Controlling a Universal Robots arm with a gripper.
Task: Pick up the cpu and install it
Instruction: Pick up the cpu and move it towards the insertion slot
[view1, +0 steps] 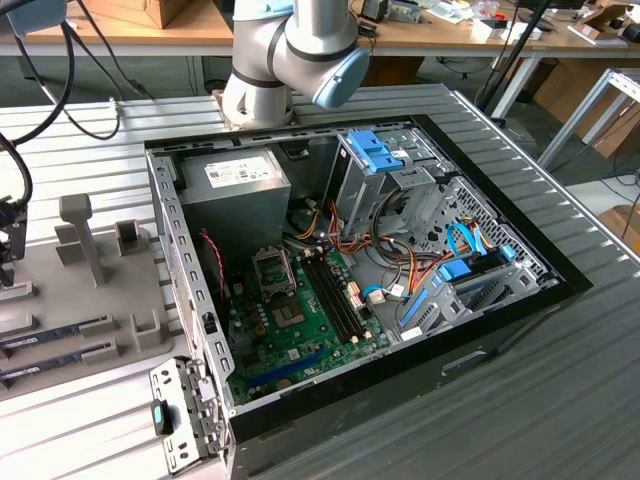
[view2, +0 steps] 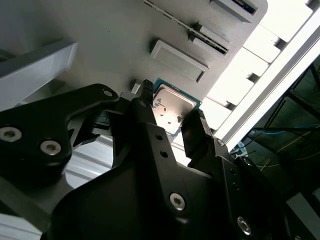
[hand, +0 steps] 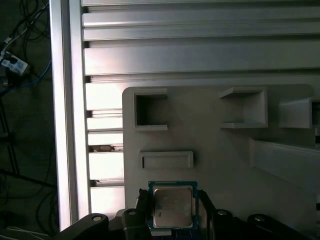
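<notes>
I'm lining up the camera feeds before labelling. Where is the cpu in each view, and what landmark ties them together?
First wrist view: the cpu lies on the grey tray, next to a small raised block.
Second wrist view: the cpu beside that same block.
Exterior view: the grey tray lies at the exterior view's left.
Shared landmark: the grey tray.
</notes>
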